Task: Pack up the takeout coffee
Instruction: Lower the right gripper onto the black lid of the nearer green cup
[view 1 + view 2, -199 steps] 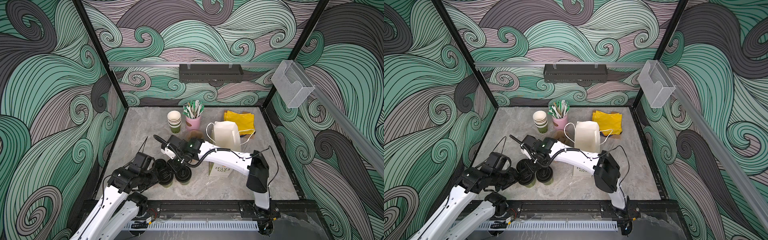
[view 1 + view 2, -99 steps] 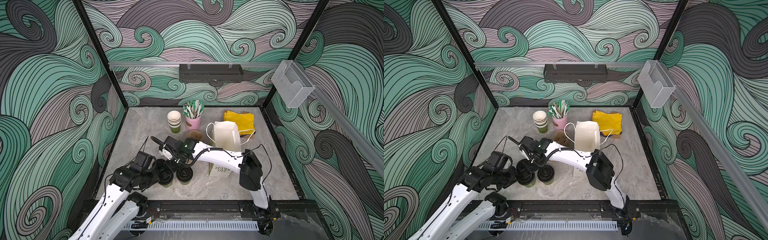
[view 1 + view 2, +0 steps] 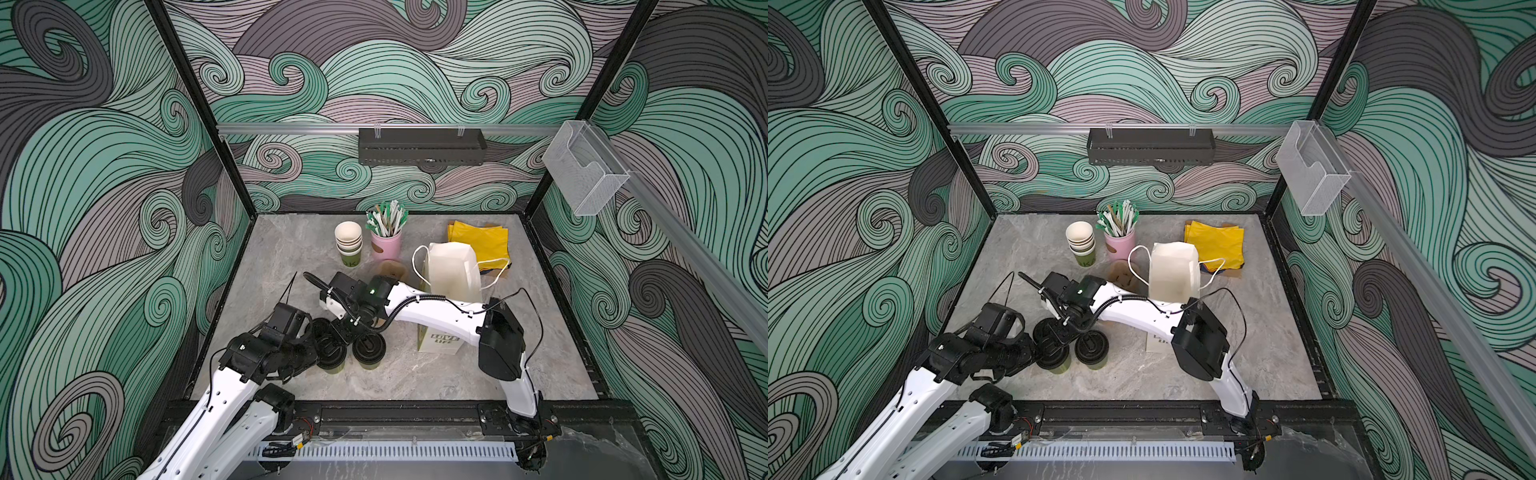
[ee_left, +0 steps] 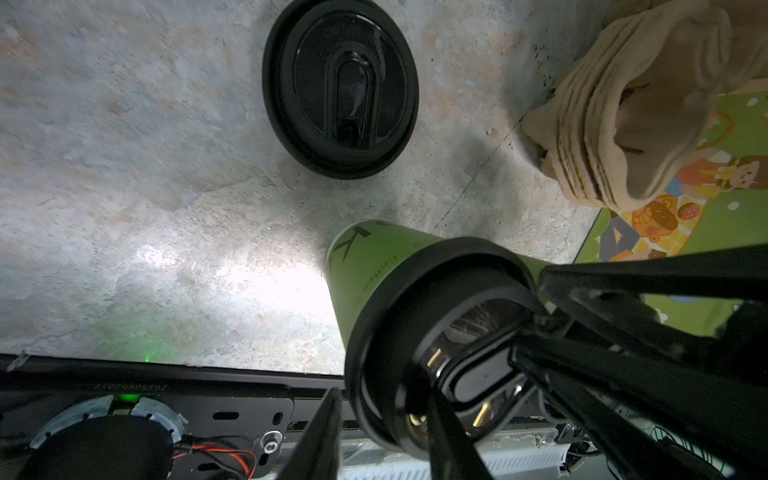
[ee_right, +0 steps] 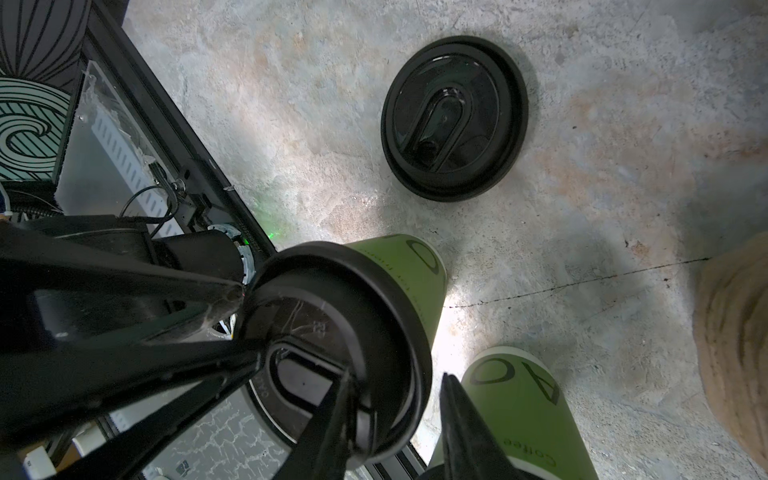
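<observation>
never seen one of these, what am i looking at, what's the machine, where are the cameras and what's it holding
Two white robot arms, each ending in a pincer, stand at a grey table. Two pictures look down from above; two come from cameras on the wrists. On the table: a lidded green cup, a second green cup, a loose black lid, a white bag, stacked cups, straws, yellow napkins. The left gripper and right gripper both straddle the first cup's lid rim; grip unclear.

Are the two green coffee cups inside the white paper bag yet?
No, both green cups stand on the table, outside the upright white bag.
</observation>
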### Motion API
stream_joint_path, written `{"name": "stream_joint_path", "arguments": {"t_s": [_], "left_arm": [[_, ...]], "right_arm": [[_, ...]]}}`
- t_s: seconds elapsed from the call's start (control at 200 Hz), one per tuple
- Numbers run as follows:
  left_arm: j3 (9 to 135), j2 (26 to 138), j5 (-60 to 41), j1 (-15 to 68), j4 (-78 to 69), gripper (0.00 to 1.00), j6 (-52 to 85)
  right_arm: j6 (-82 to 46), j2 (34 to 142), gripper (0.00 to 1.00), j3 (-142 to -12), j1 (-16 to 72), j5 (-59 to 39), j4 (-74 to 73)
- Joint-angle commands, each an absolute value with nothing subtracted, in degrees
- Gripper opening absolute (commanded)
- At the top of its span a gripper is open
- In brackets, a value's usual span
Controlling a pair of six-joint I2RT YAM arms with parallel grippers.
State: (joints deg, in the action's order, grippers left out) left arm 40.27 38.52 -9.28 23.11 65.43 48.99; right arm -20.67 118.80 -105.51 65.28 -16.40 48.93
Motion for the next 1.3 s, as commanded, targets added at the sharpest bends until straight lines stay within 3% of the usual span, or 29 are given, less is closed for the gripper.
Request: {"name": "stream_joint_path", "arguments": {"t_s": [0.0,0.495,1.296], "left_arm": [[39.1,39.1,-8.7,22.8,67.7,0.35,47.0],[44.0,40.2,-7.9,22.8,64.1,0.44,47.0],[41.3,40.8,-6.4,22.7,64.2,0.32,46.8]], "right_arm": [[-21.1,120.1,0.38,-106.3,65.1,-16.4,50.7],[-20.6,118.4,0.61,-108.8,65.0,-16.6,49.4],[-22.9,122.7,0.43,-109.5,64.7,-13.7,50.4]]}}
